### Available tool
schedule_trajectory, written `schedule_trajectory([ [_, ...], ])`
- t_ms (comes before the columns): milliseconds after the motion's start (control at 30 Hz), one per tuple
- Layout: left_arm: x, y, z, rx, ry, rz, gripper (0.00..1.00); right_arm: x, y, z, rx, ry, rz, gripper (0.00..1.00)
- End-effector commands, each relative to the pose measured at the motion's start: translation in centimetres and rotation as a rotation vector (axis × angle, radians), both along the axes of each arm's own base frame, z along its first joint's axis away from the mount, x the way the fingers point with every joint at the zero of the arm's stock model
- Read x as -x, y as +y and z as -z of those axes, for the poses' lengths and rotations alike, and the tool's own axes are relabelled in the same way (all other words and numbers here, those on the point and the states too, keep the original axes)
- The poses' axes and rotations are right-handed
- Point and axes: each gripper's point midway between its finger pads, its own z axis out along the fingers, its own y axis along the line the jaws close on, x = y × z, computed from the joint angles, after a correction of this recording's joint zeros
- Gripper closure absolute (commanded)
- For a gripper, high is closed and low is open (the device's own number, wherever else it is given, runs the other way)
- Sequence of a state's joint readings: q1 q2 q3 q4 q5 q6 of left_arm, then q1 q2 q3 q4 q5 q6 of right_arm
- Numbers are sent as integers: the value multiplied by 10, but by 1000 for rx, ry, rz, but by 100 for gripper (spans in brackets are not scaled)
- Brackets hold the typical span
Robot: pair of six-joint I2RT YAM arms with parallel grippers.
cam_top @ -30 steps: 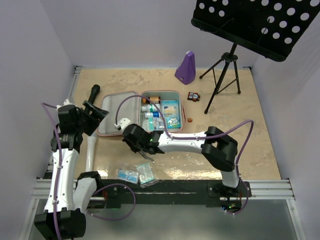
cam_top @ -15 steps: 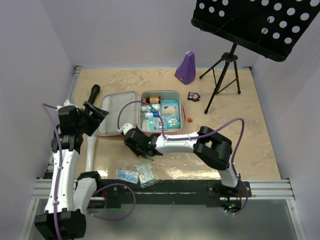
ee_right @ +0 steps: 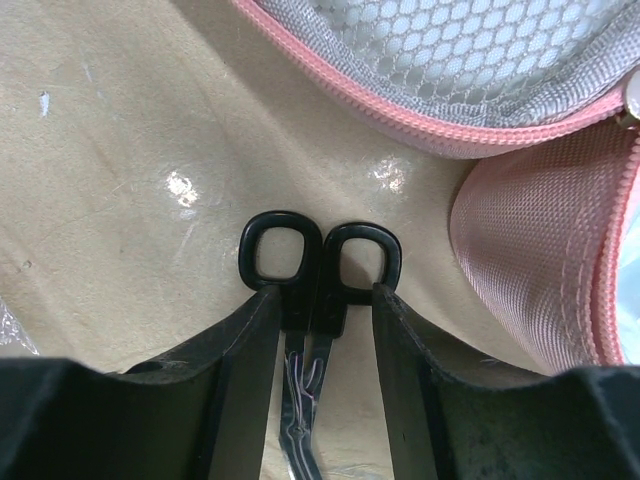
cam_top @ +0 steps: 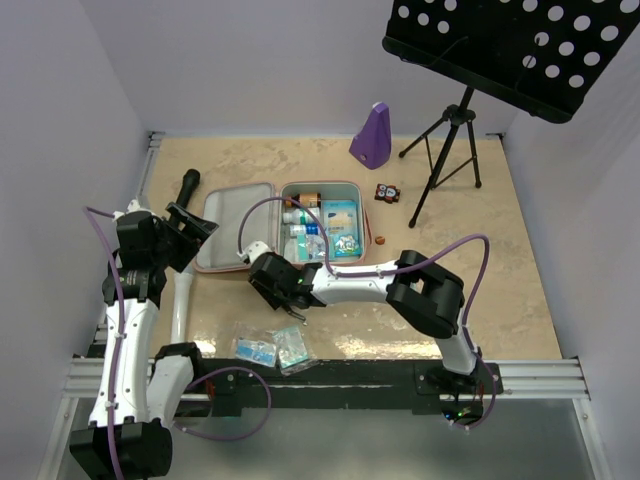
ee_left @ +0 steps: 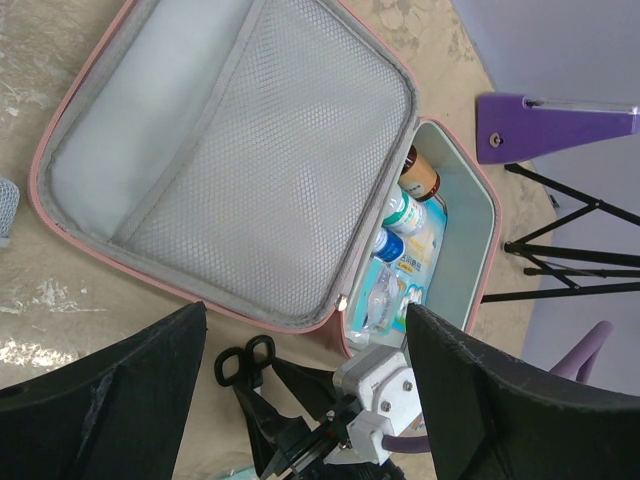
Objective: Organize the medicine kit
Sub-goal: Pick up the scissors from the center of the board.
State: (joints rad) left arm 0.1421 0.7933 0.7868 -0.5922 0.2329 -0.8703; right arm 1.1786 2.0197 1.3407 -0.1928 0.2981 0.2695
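The pink medicine kit [cam_top: 320, 184] lies open, its mesh-lined lid [ee_left: 240, 150] flat to the left and bottles and packets in its right half. Black-handled scissors [ee_right: 320, 262] lie on the table just in front of the lid; they also show in the left wrist view [ee_left: 240, 360]. My right gripper [ee_right: 325, 295] is low over them, with one finger on each side of the scissors' neck and the tips against the handle loops, a gap still showing. It sits in front of the case in the top view [cam_top: 290, 298]. My left gripper [cam_top: 190, 225] is wide open and empty, raised left of the lid.
Clear packets [cam_top: 270, 348] lie near the front edge. A purple metronome [cam_top: 372, 133] and a music stand's tripod [cam_top: 445, 150] stand at the back right. A black stick-like object [cam_top: 187, 185] lies left of the lid. Two small items [cam_top: 387, 192] lie right of the case.
My right gripper has come down and opened around the scissors; its elbow has swung left. The left arm has not moved.
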Motion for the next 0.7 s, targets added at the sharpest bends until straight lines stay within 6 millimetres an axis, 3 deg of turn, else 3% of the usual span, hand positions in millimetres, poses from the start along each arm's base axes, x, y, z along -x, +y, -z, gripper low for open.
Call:
schedule_trajectory([
  [0, -2, -2, -7, -5, -39, 26, 15, -14, 14, -36, -77, -56, 31, 54],
  [233, -1, -2, -6, -4, -38, 25, 16, -22, 19, -43, -111, -54, 43, 55],
  [533, -1, -3, -2, -2, -35, 26, 16, -28, 17, -21, -93, -14, 44, 61],
  [667, 0, -3, -1, -2, -35, 29, 16, -25, 19, -23, -112, 0, 30, 61],
])
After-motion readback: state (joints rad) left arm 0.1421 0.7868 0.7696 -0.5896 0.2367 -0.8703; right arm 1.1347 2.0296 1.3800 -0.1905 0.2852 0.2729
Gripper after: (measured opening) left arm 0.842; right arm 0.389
